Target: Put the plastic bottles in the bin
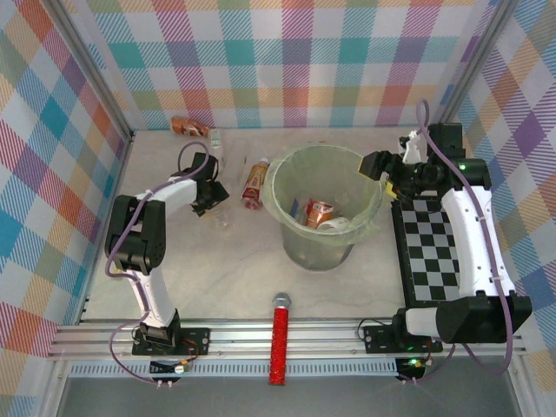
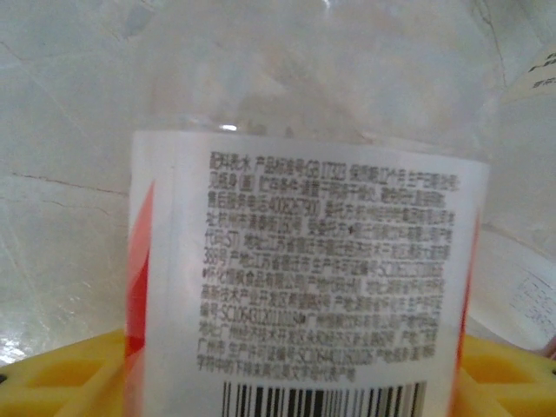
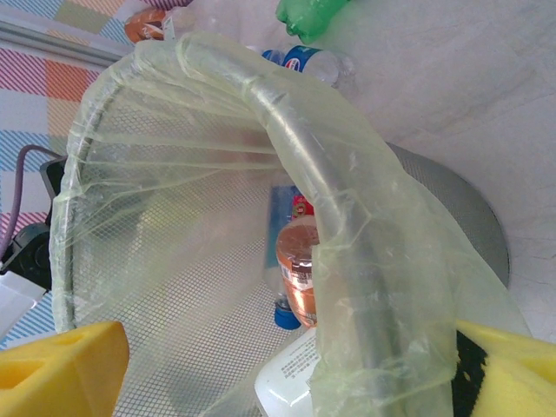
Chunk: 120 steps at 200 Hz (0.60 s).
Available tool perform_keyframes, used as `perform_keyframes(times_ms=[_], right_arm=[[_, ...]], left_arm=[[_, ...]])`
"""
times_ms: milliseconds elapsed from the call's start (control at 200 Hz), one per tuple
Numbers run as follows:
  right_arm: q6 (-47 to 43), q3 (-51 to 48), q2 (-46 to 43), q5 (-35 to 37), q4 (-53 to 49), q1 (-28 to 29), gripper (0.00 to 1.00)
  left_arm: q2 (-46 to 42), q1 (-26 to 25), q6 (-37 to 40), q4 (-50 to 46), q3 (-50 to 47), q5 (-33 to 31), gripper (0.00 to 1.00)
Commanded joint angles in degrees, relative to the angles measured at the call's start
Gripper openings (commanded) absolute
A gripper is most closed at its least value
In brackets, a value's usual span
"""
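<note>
Sitting between the left jaws, a white-labelled clear bottle [image 2: 304, 287].

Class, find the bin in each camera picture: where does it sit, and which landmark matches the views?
Top external: the bin stands at centre, between the two arms.
Right wrist: the bin close up, its lined rim arcing across the picture.
Shared landmark: the orange bottle lying inside the bin.

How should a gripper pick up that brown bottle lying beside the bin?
Across its labelled middle, from straight above: the brown bottle lies flat, its round sides free to pinch, though the bin rim stands close beside it.
</note>
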Motion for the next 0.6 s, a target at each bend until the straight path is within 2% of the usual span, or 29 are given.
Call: perform_keyframes(times_ms=[0,265,480,595], right_arm=[[-0.75,-0.89,-0.84,-1.81,0.11,0.26,0.9],[-0.25,-1.98,-0.99,-1.88,0.44,0.41,0.9],[-0.92,-2.9,-1.52,1.68,-1.6,0.65,0.87],[-1.12,-3.69,-2.07,3.14,-2.06,0.71,0.86]], left_arm=[[-4.9,0.48,1.62,-1.85,-0.74,-1.08,0.64],[-14.29,0.55,4.89,-5.08,-0.22,-2.43,0.61],[-26.32,0.13,11.61,-6.43,1.87,1.13,0.59],[-32.34,-2.51,15.79,-7.22,4.64,2.93,0.56]])
